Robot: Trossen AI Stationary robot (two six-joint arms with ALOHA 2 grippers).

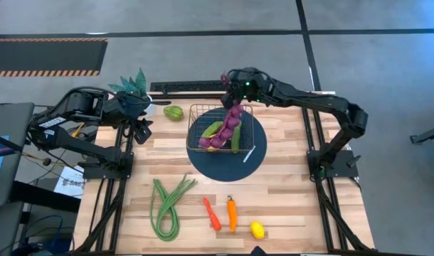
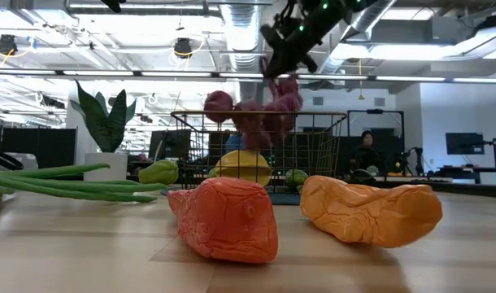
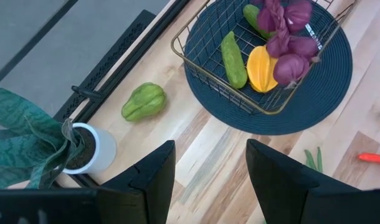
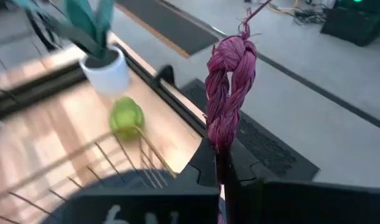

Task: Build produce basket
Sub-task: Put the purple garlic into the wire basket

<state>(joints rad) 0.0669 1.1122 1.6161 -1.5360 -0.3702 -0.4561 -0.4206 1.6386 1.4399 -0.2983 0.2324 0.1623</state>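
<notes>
My right gripper (image 1: 232,92) is over the far edge of the wire basket (image 1: 251,135), shut on the purple onion string (image 1: 228,124). The string hangs down into the basket, which stands on a dark blue round mat (image 1: 224,169). In the basket lie a green cucumber (image 3: 233,59), a yellow-orange fruit (image 3: 261,68) and another green piece (image 3: 255,18). My left gripper (image 3: 209,155) is open and empty, above the table's far left part near a green fruit (image 3: 143,101). Green beans (image 1: 167,206), a red pepper (image 1: 212,213), an orange pepper (image 1: 232,213) and a lemon (image 1: 257,230) lie toward the near edge. My right gripper pinches the string's braided stalk (image 4: 226,134) between its two shut fingers; the braid's free end sticks out beyond them. It comes slanting down from the table's far right. The purple bulbs (image 3: 291,67) hang below it at the basket's rim height; whether they rest inside I cannot tell.
A spiky green plant in a white pot (image 1: 135,92) stands at the far left corner beside my left arm. A dark bar (image 1: 185,87) runs along the far edge. Bare wood lies between the mat and the near produce.
</notes>
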